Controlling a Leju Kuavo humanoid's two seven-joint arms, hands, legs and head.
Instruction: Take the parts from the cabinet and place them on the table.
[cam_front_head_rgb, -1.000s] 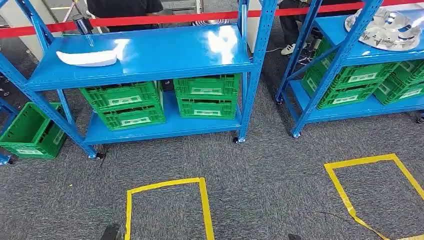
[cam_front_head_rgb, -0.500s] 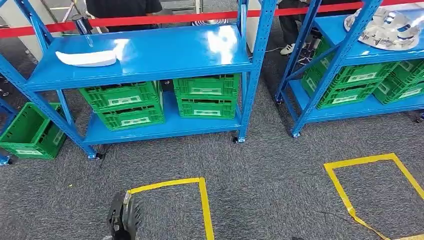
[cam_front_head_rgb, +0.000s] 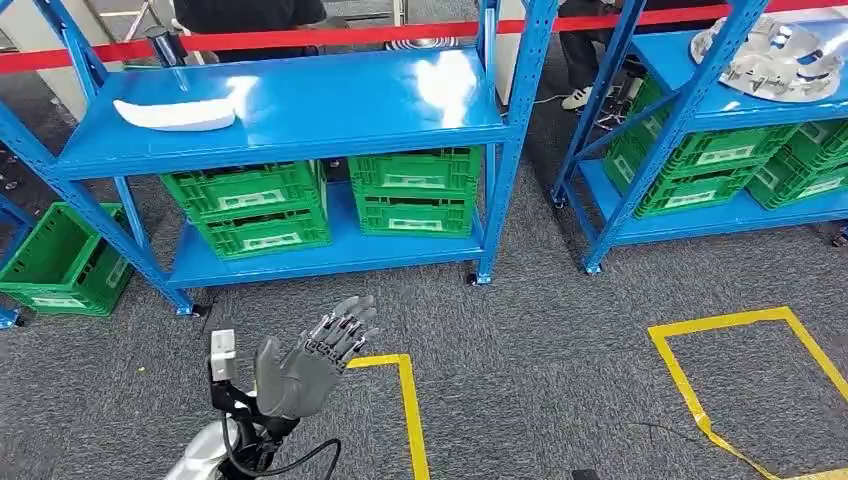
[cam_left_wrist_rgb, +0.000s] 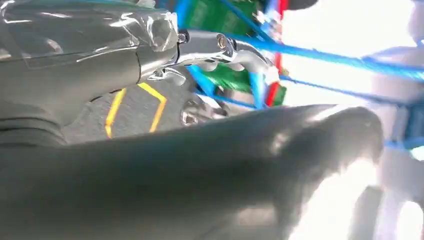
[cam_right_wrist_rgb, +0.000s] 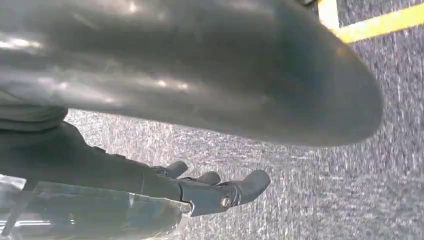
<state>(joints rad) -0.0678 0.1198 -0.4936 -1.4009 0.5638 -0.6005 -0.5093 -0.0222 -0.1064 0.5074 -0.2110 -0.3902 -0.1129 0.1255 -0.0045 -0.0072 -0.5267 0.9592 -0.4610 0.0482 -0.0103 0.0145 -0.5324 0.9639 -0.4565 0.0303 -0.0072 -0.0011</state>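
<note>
White part (cam_front_head_rgb: 175, 114) lies flat on the top shelf of the left blue rack (cam_front_head_rgb: 300, 105), toward the shelf's left end. Long axis runs roughly 9 to 3 o'clock; the narrower tip points toward 9 o'clock, the blunter end toward 3. Its far edge merges with glare on the shelf, so the outline there is hard to make out.

A silver metal part (cam_front_head_rgb: 780, 55) sits on the top shelf of the right blue rack (cam_front_head_rgb: 690, 110); a rack upright crosses in front of it and the frame edge cuts it off, so its shape and heading cannot be told.

Left hand (cam_front_head_rgb: 305, 365) is raised over the grey carpet (cam_front_head_rgb: 540, 370), palm open, fingers apart and pointing toward 1 o'clock, holding nothing. It is over the far-left corner of the yellow tape square (cam_front_head_rgb: 405, 400). The white part is well apart from it, at about 11 o'clock and higher up.

Right hand (cam_right_wrist_rgb: 215, 192), seen from the right wrist, hangs above the carpet with fingers loosely extended, nothing in it.

Green crates (cam_front_head_rgb: 330, 200) fill the lower shelves. A red barrier tape (cam_front_head_rgb: 330, 38) runs behind the racks, with people standing beyond, cut off at the top.
</note>
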